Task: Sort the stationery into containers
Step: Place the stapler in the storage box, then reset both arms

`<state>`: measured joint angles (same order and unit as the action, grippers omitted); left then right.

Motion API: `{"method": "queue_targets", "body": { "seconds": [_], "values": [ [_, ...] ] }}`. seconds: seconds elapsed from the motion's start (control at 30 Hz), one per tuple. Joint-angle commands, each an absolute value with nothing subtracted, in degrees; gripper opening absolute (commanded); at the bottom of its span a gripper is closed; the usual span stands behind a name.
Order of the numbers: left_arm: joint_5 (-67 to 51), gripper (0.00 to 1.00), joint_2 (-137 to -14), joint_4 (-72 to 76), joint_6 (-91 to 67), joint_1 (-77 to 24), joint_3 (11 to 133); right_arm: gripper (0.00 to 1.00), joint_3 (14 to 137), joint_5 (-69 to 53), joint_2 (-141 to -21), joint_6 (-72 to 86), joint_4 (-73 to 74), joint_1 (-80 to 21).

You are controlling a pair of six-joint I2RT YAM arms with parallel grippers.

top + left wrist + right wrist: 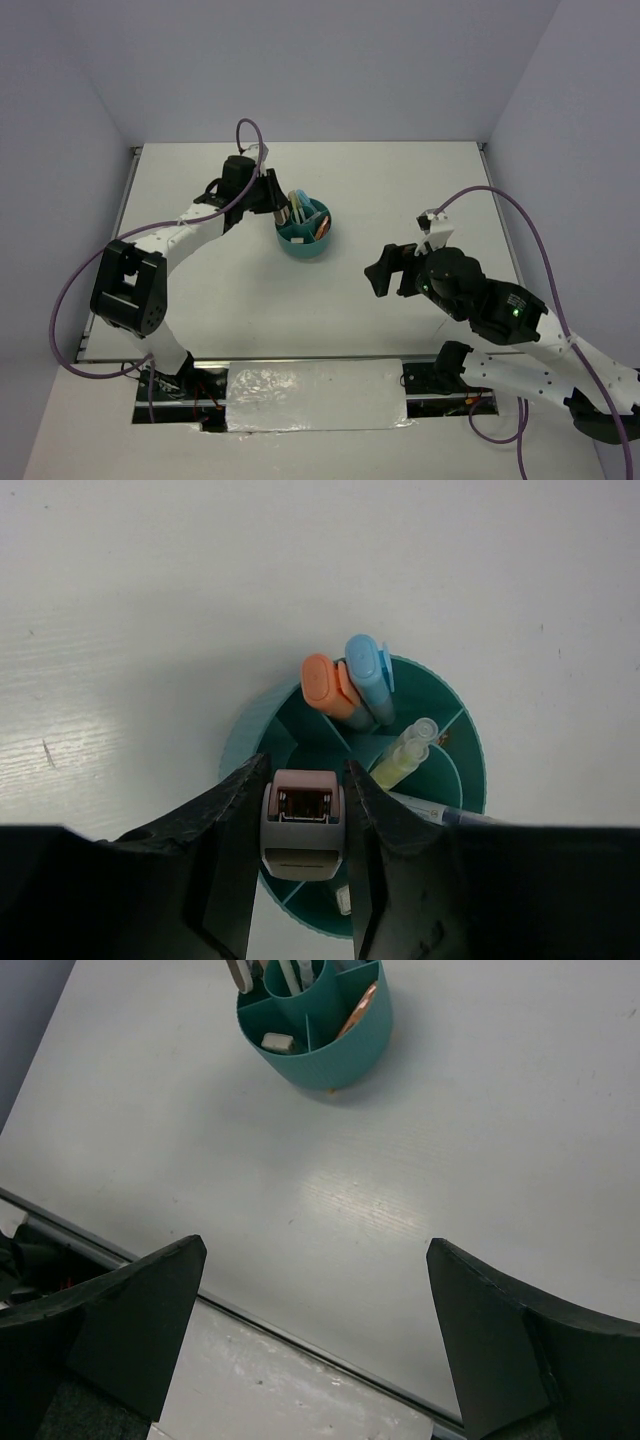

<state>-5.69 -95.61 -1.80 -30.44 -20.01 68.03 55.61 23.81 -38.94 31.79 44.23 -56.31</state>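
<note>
In the left wrist view my left gripper is opening around a small pink and white piece right over the teal organiser bowl. An orange marker and a light-blue marker stand together in one far compartment. Pale yellow pens lean in the central cup, and a thin pen lies to the right. From above, the left gripper sits at the bowl's left rim. My right gripper hangs open and empty over the table, right of the bowl.
The right wrist view shows the bowl far ahead, with a small white piece in a near wedge and a copper-coloured piece in another. The table's near edge runs under the right gripper.
</note>
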Motion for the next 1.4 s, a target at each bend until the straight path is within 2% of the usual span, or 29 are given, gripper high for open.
{"method": "queue_targets", "body": {
  "seconds": [0.0,0.03,0.07,0.1,0.17,0.3,0.43,0.47,0.5,0.73,0.97,1.27,1.37],
  "values": [
    [-8.3,0.46,-95.8,3.2,-31.3,-20.0,68.3,1.00,58.1,25.1,-39.5,30.9,43.7,-55.8],
    [-8.3,0.58,-95.5,3.1,-31.3,-20.0,68.4,1.00,58.0,25.0,-39.6,30.9,43.5,-55.8],
    [-8.1,0.58,-95.3,3.2,-31.4,-20.0,68.3,1.00,57.8,24.9,-39.6,31.0,43.3,-55.8],
    [-7.9,0.67,-95.1,3.0,-31.5,-20.0,68.3,1.00,57.8,24.9,-39.7,31.0,43.2,-55.6],
    [-7.9,0.74,-94.5,2.6,-31.4,-20.0,68.5,1.00,57.6,24.7,-39.7,31.3,42.7,-55.6],
    [-7.5,0.78,-93.4,1.2,-31.1,-19.9,69.7,1.00,57.7,24.7,-39.7,31.4,42.0,-55.5],
    [-3.7,0.82,-89.7,-6.5,-29.8,-19.8,73.3,1.00,60.6,26.6,-40.4,32.3,44.4,-54.8],
    [-2.1,0.98,-88.6,-11.6,-28.7,-19.8,74.2,1.00,61.3,27.8,-40.7,32.3,45.9,-54.7],
    [1.6,0.99,-86.5,-14.8,-28.0,-19.8,76.5,1.00,63.0,28.6,-40.8,32.2,46.7,-54.3],
    [18.7,0.99,-71.8,-34.6,-25.4,-19.7,77.7,1.00,73.0,36.8,-42.5,33.5,59.7,-53.0],
    [25.8,0.99,-53.2,-45.6,-30.8,-19.7,68.7,1.00,82.8,39.5,-45.1,30.7,66.3,-52.6],
    [29.7,0.99,-37.5,-49.2,-34.3,-19.8,60.6,1.00,78.3,39.7,-39.0,32.0,64.2,-52.7],
    [31.5,0.99,-35.9,-51.1,-34.6,-19.8,60.6,1.00,76.7,39.6,-37.9,32.3,62.8,-52.6]
  ]
}}
